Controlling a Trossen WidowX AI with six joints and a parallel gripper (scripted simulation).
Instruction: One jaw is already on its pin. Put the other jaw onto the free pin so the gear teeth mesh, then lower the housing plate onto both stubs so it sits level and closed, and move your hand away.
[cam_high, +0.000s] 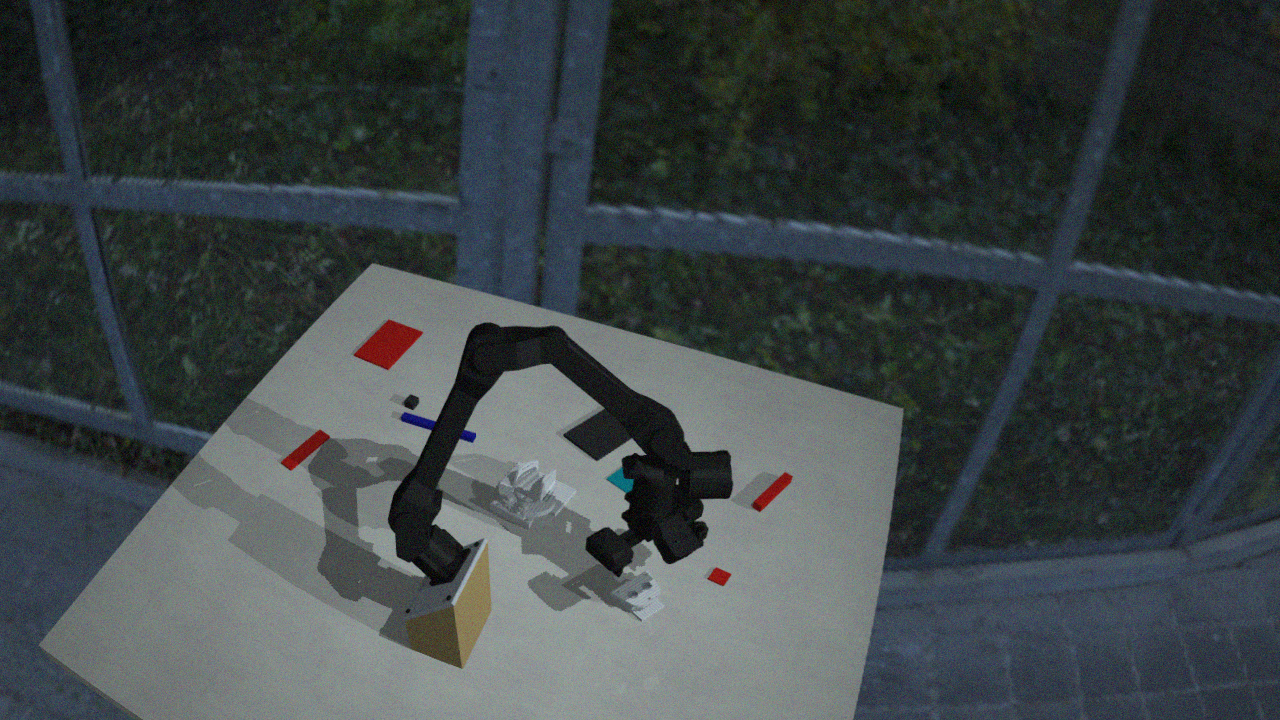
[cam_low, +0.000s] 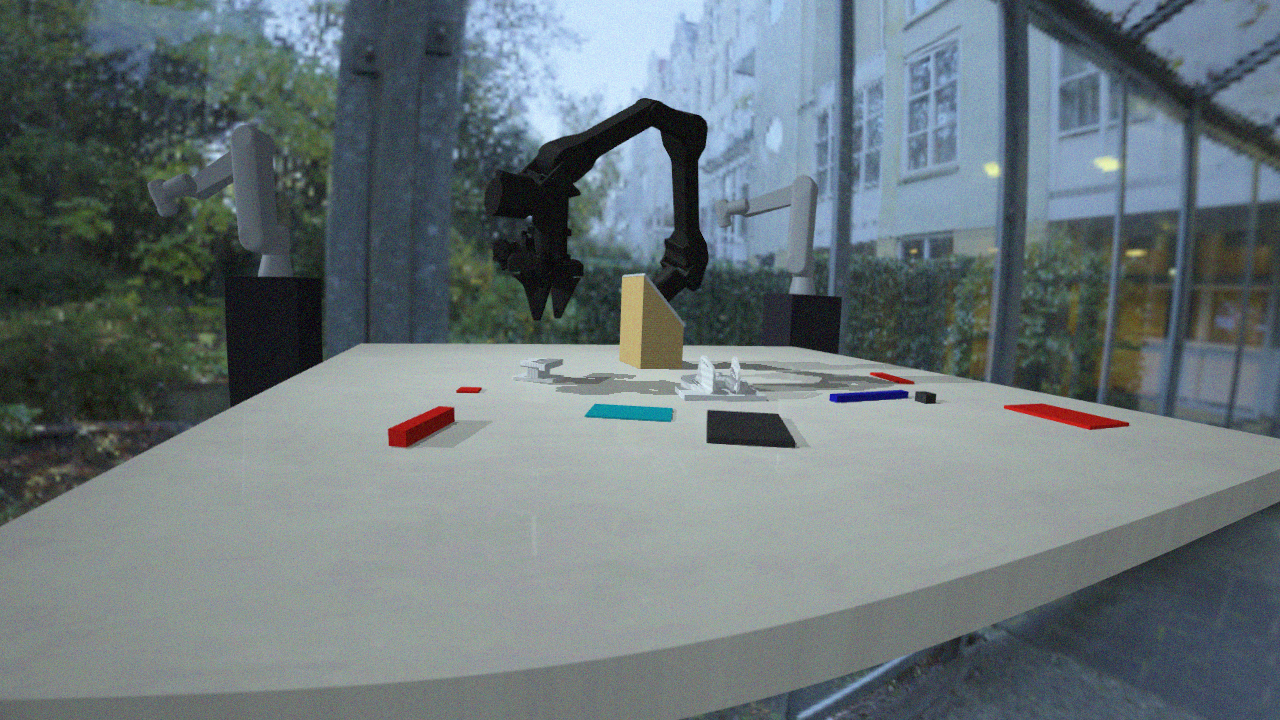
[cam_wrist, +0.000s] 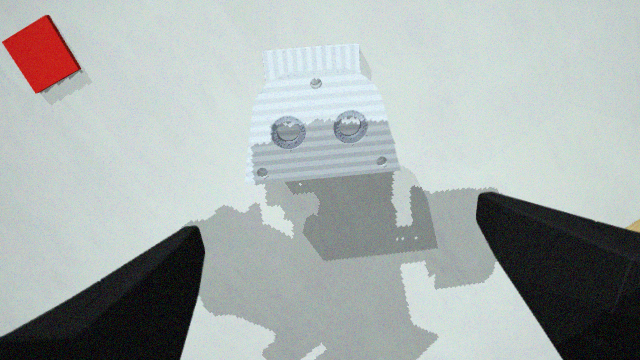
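Note:
The white housing plate lies raised off the table on its own underside part; its two round holes face up in the wrist view. My gripper is open and empty, well above the table; the plate shows ahead of the fingertips in the wrist view, partly in the arm's shadow. The white base with jaws stands apart from the plate. Upright curved parts stand on it; whether the teeth mesh is too small to tell. It is out of the wrist view.
A small red square lies near the plate. A red block, teal sheet, black slab and blue bar lie around. The wooden wedge stands under the arm's base.

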